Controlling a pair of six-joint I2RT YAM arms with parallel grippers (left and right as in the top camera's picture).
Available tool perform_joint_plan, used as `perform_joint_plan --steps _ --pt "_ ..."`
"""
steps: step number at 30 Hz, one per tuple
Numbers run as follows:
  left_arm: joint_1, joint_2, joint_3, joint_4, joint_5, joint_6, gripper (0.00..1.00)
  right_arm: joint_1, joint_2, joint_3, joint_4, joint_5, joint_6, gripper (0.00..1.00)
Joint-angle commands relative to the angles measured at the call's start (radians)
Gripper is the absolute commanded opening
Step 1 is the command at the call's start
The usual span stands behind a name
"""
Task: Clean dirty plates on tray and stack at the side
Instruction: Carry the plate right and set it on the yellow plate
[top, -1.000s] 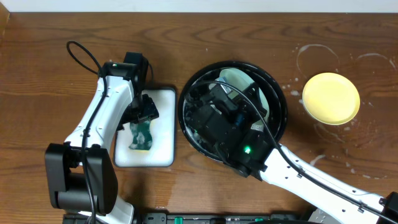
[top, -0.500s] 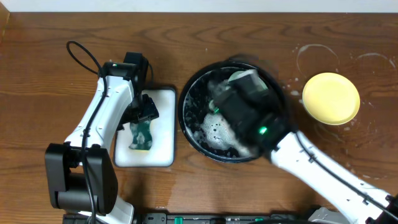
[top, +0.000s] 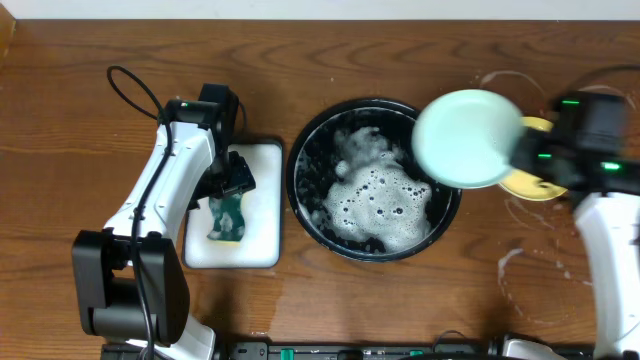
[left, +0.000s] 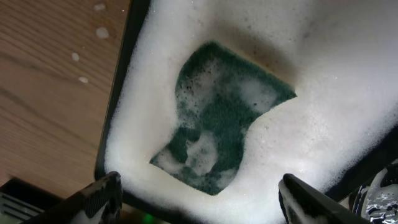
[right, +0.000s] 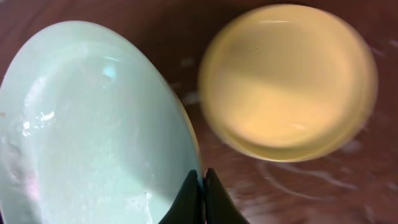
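My right gripper (top: 522, 152) is shut on the rim of a pale mint-green plate (top: 466, 137) and holds it in the air between the black tray (top: 304, 180) and the yellow plate (top: 546, 180). In the right wrist view the mint plate (right: 93, 124) is pinched by my fingers (right: 202, 186), and the yellow plate (right: 287, 81) lies on the wet wood beyond. The black tray holds white foam; no other plate shows in it. My left gripper (left: 199, 199) is open above a green sponge (left: 224, 130) in foam.
The white rectangular tray (top: 262, 250) with the sponge (top: 227, 218) lies left of the black tray. Whitish soapy rings (top: 510, 95) and splashes mark the wood at the right. A black cable (top: 135, 90) loops at the far left.
My right arm lowered the mint plate from above the black tray and swung it right, toward the yellow plate. The foam in the tray is now uncovered. The left arm has not moved.
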Motion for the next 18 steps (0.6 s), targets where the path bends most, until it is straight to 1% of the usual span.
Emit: perform_joint_plan --steps 1,3,5,11,12,13,14,15,18 --pt "0.004 -0.003 0.0 -0.002 -0.02 0.003 0.81 -0.167 0.052 0.007 -0.005 -0.165 0.021 0.01" --pt "0.004 -0.003 0.0 -0.002 -0.02 0.003 0.81 -0.24 0.099 0.007 -0.002 -0.165 0.021 0.01" --pt "0.004 -0.003 0.0 -0.002 -0.02 0.003 0.81 -0.283 0.141 0.007 0.016 -0.159 0.02 0.01" --pt "0.004 -0.003 0.0 -0.002 -0.02 0.003 0.81 -0.338 0.269 0.007 0.114 -0.149 0.021 0.01" --pt "0.004 -0.003 0.0 -0.002 -0.02 0.003 0.81 -0.34 0.283 0.007 0.131 -0.15 0.021 0.07" --pt "0.004 -0.003 0.0 -0.002 -0.02 0.003 0.81 -0.342 0.284 0.008 0.135 -0.154 0.026 0.22" --pt "0.004 -0.003 0.0 -0.002 -0.02 0.003 0.81 -0.341 0.277 0.009 0.135 -0.161 0.041 0.3" --pt "0.004 -0.003 0.0 -0.002 -0.02 0.003 0.81 -0.341 0.266 0.011 0.135 -0.184 0.043 0.35" --pt "0.004 -0.003 0.0 -0.002 -0.02 0.003 0.81 -0.334 0.198 0.012 0.135 -0.281 0.042 0.42"
